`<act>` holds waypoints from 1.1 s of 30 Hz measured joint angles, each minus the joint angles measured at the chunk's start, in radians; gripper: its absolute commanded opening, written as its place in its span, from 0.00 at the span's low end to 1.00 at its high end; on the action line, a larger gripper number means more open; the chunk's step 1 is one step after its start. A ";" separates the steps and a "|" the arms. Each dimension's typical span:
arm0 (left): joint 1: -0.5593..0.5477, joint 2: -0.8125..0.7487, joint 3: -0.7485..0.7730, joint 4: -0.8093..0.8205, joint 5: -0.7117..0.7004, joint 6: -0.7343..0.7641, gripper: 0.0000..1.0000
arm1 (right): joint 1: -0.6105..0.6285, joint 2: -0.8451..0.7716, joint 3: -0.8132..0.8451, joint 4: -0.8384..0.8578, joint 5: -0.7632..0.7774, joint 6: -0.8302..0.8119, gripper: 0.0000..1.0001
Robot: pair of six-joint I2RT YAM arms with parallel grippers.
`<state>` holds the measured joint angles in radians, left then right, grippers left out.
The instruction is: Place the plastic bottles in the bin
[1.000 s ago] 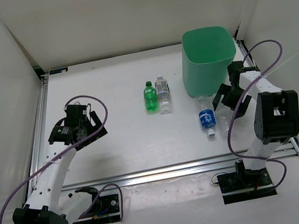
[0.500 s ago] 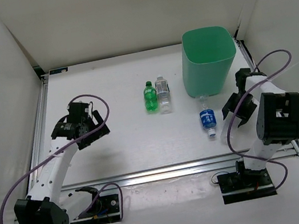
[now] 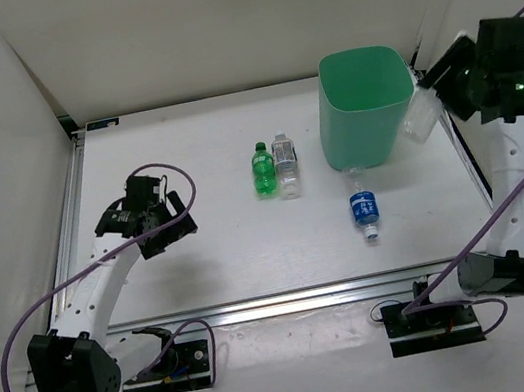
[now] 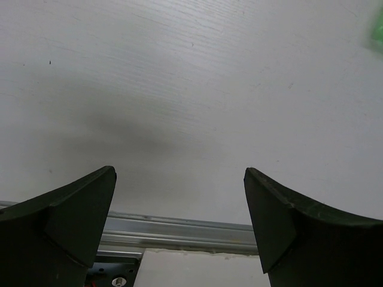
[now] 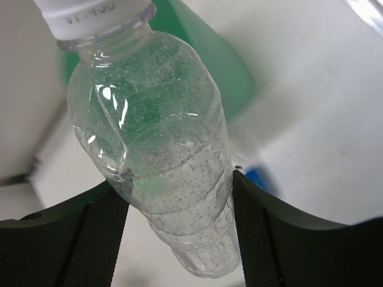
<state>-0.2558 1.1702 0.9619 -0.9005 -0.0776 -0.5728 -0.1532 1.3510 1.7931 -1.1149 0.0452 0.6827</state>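
Nearest, a metal rail (image 3: 310, 296) runs along the table's (image 3: 223, 264) front edge. Past it the left gripper (image 3: 173, 222) hangs over bare tabletop. Its fingers (image 4: 72, 221) are spread wide with nothing between them. In its wrist view a strip of rail sits just under the fingertips, and ahead of them is plain white surface, with a sliver of green at the upper right corner.

Well to the right of those fingers, the green bottle (image 3: 264, 170) and the white-label bottle (image 3: 285, 164) lie side by side, touching or nearly so, with bare table all round the pair. Further right lies the blue-label bottle (image 3: 363, 206), one end close to the foot of the bin (image 3: 354, 139). No lettering on either label can be read.

Farthest, the right gripper (image 3: 442, 93) is up near the right wall (image 3: 512, 0), beside the bin's right rim. Its fingers (image 5: 90, 233) are clamped on the lower body of the plain clear bottle (image 5: 161, 161), whose base end points away from them toward the bin's green wall. From overhead the bottle overlaps the bin's right side below the rim, and whether it is over the opening cannot be told. The white cap (image 5: 90, 15) carries small printed characters, too faint to read.
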 measured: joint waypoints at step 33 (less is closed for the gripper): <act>-0.019 0.072 0.086 0.050 -0.106 0.016 1.00 | 0.232 0.048 -0.038 0.274 -0.019 -0.120 1.00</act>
<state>-0.2745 1.2423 1.0481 -0.8509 -0.1837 -0.5571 0.0784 1.3991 1.7554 -0.8410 0.0261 0.5625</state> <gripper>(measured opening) 0.998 0.998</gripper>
